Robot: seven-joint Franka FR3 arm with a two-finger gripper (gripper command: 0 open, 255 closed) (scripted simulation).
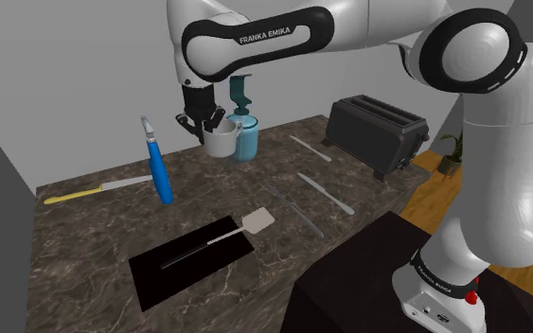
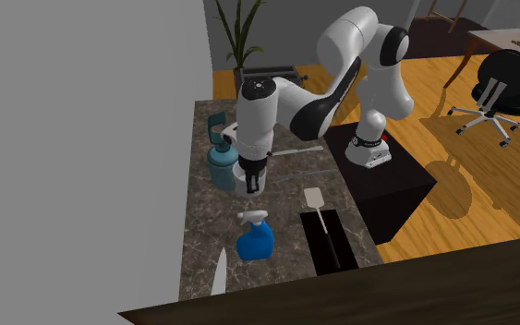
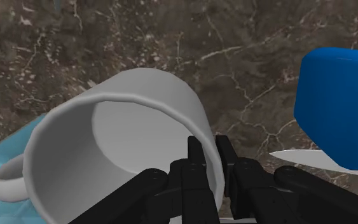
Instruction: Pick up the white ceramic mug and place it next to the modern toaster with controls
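The white mug (image 1: 222, 142) is at the back of the dark marble counter (image 1: 94, 236), right beside a teal pump bottle (image 1: 246, 134). My black gripper (image 1: 211, 126) comes down on it from above and is shut on its rim. In the wrist view the mug (image 3: 126, 127) tilts with its mouth toward the camera and its handle away from the fingers. The gripper (image 3: 210, 167) clasps the mug's wall, one finger inside and one outside. The dark two-slot toaster (image 1: 378, 132) stands at the counter's far end, toward the shoulder view's right, well apart from the mug.
A blue spray bottle (image 1: 158, 166) stands near the mug, toward the shoulder view's left. A yellow-handled knife (image 1: 84, 194) lies beyond it. A spatula (image 1: 245, 225) rests on a black inset (image 1: 193, 260). Several long utensils (image 1: 316, 186) lie between mug and toaster.
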